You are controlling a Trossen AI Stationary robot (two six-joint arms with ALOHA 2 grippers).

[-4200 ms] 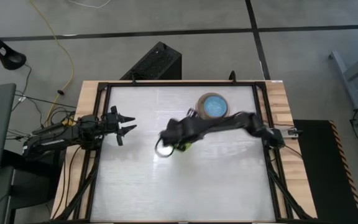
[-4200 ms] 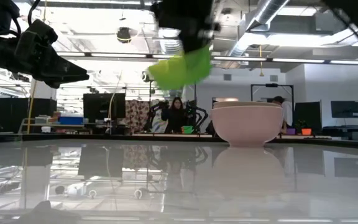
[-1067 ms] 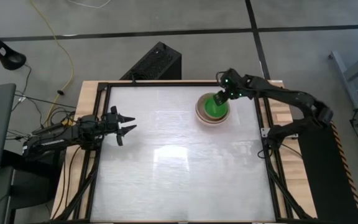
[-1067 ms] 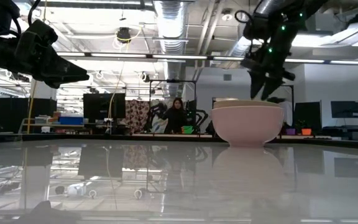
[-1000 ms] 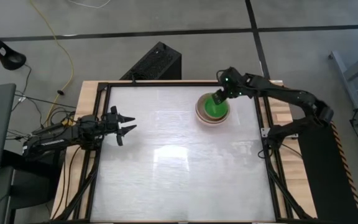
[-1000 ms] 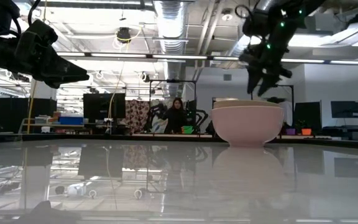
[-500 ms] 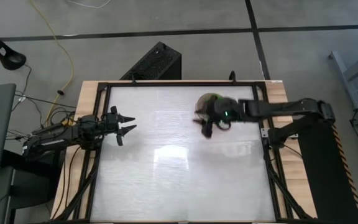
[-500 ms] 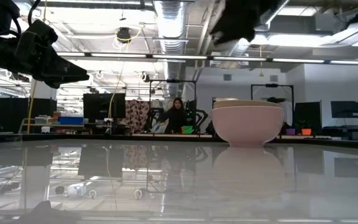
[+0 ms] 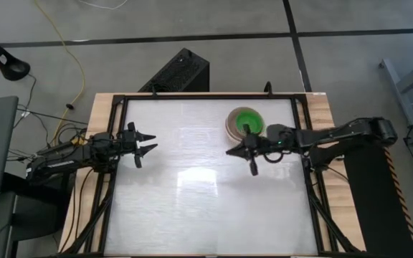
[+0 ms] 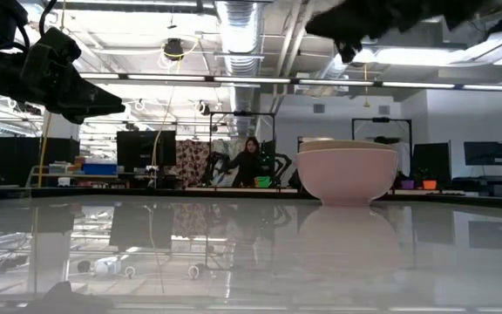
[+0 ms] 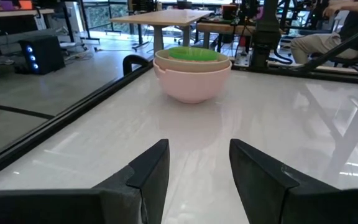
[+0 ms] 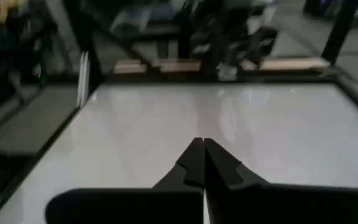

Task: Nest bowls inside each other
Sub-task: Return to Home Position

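Both fingers of the right gripper [image 12: 202, 144] are pressed together, holding nothing, just beside the stack of round plastic bowls [image 9: 229, 127]. The stack stands upright, mouths up, with the bright green bowl [image 9: 248, 116] innermost and the salmon-pink bowl [image 10: 347, 174] outermost. Well apart from it, the left gripper [image 9: 151, 142] waits with fingers parted and empty.

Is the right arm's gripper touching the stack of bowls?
Apart. The low view shows the right gripper well above the bowls, with clear air between.

One stack [image 9: 245, 123]; three bowls show: green bowl [image 11: 193, 54], beige bowl [image 11: 166, 61], pink bowl [image 11: 193, 84]. Two hands: left hand [image 9: 151, 142], right hand [image 9: 229, 152].
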